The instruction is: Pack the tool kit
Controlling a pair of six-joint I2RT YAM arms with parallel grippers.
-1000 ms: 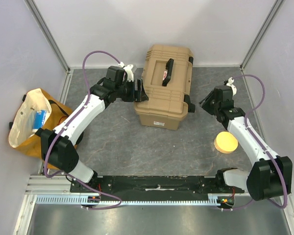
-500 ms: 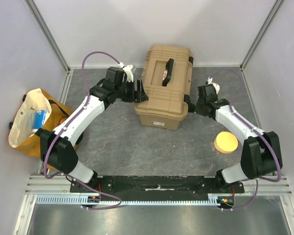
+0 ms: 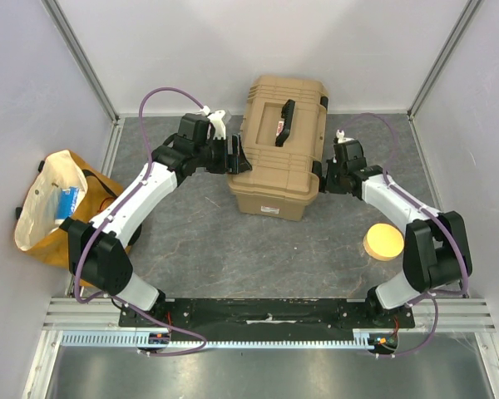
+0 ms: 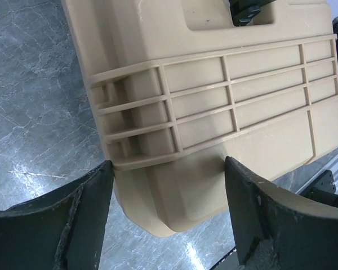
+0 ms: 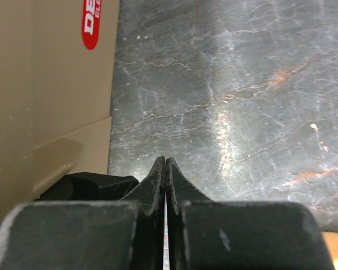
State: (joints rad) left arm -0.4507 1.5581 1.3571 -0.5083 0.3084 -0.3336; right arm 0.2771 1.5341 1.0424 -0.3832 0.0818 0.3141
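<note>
The tan tool box (image 3: 281, 145) stands shut at the back middle of the table, with a black handle (image 3: 286, 110) on its lid. My left gripper (image 3: 237, 155) is closed on the box's left end. In the left wrist view its fingers (image 4: 62, 225) straddle the box's lower corner (image 4: 214, 84) touching it on both sides. My right gripper (image 3: 323, 176) is shut and empty, right beside the black latch on the box's right side. In the right wrist view the shut fingertips (image 5: 166, 169) lie next to that latch (image 5: 87, 185) and the box wall (image 5: 45, 84).
A round yellow disc (image 3: 383, 242) lies on the table to the right, under the right forearm. A yellow and white bag (image 3: 54, 208) with a blue item inside sits at the left wall. Grey marbled table around the box.
My right arm has swung left from the open table to the box's right side, by the latch. The left arm and the box have not moved.
</note>
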